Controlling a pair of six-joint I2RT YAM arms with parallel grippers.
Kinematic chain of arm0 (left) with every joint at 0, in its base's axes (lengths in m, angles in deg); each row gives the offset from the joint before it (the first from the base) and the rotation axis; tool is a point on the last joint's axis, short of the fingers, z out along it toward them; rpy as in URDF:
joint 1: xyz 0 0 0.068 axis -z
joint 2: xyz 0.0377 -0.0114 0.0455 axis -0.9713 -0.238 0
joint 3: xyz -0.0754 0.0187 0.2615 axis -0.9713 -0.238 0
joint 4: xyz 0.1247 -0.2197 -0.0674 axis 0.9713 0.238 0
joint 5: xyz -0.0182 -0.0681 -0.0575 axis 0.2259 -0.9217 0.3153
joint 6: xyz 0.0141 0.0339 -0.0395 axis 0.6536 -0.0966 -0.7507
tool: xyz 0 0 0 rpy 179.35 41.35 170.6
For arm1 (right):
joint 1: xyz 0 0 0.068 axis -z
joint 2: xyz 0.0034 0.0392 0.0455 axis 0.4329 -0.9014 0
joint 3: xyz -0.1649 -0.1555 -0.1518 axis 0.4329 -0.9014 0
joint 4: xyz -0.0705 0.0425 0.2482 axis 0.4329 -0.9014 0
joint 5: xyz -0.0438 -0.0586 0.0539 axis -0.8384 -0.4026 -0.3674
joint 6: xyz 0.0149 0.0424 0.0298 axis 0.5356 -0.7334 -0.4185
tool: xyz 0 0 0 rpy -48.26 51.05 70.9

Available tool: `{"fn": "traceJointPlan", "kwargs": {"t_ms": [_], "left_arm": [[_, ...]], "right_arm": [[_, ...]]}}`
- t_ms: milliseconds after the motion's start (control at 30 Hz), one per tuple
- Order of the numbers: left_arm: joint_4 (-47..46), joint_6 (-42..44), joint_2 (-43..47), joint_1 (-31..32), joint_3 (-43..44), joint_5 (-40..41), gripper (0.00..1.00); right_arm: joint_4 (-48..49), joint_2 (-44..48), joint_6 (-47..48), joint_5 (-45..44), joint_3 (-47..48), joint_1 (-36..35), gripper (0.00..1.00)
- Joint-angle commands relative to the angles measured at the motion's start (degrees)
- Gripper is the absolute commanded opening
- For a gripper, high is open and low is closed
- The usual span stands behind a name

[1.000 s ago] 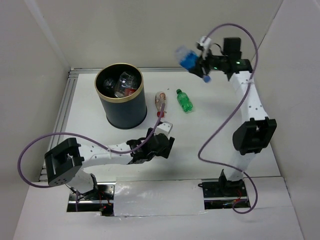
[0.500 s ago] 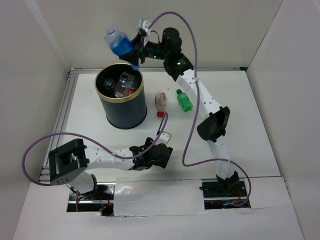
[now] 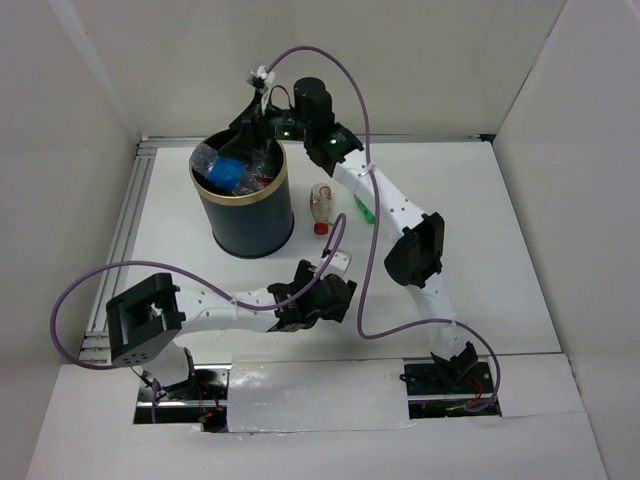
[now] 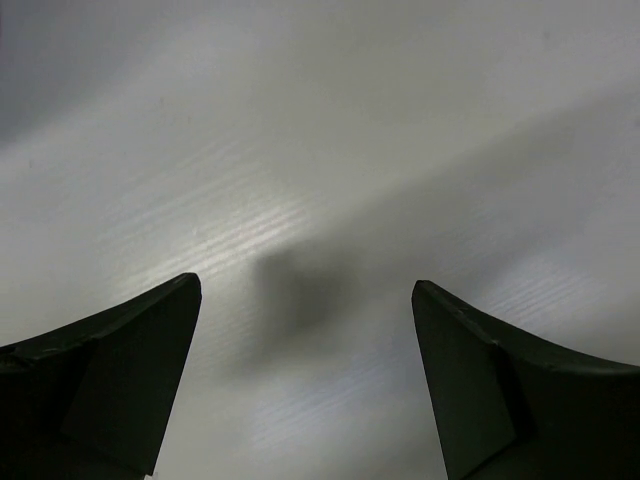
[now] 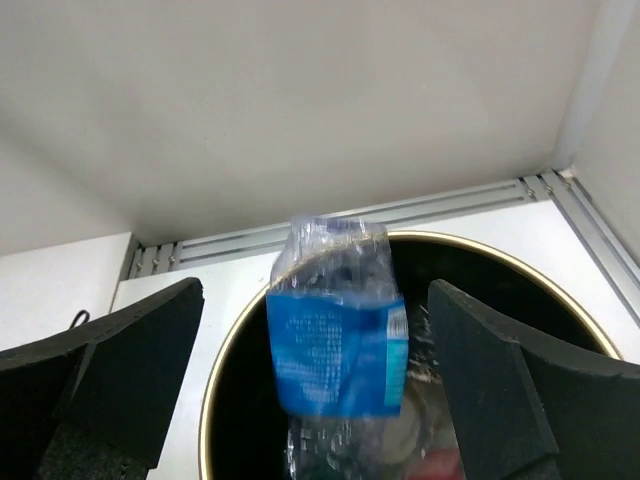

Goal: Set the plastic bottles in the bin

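Top external view: left gripper [image 4: 305, 300], jaws spread and empty, hovers over the table [image 3: 480, 250]. Just beyond it lies the red-capped clear bottle [image 3: 321, 203], long axis near-to-far, cap nearest; a green bottle [image 3: 361, 211] lies beside. Farther off, the right gripper [image 5: 315, 300], fingers wide, flanks without touching a blue-labelled bottle [image 5: 335, 350], tipped on its side at the bin [image 3: 250, 225] mouth.

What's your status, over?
Left end effector open, empty. Right end effector open over bin; blue-label bottle loose at its mouth. Clear bottle, green bottle on table.

A robotics lab cell: plain white panels [image 3: 80, 90] enclose a bare white table [image 3: 480, 210].
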Motion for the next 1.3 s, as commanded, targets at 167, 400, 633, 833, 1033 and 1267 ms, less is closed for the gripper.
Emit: {"fn": "traceJointPlan", "kwargs": {"t_ms": [167,400,633,833,1033,1267], "left_arm": [[-3.16,8.11,-9.89,-7.95,16.26,4.69,0.99],[6.58,8.21,-21.58,-15.33,33.22,9.18,0.99],[14.22,6.45,-35.91,-18.68,47.72,12.86,0.99],[20.4,1.97,-43.22,-21.84,54.59,15.86,0.99],[21.01,3.64,-46.29,-23.95,56.79,10.42,0.63],[16.71,2.93,-39.2,-23.95,49.86,5.94,0.16]], "right_arm": [[-11.27,14.7,4.3,-6.29,-4.39,13.19,1.0],[-21.02,24.81,9.92,-6.05,-18.44,35.24,0.82],[-27.0,34.47,14.13,7.76,-38.21,53.28,0.52],[-28.42,43.96,19.86,9.79,-53.95,57.42,0.63],[-26.83,46.17,19.86,8.04,-60.91,56.72,0.67],[-26.31,40.74,20.39,2.41,-60.38,52.25,0.6]]}}
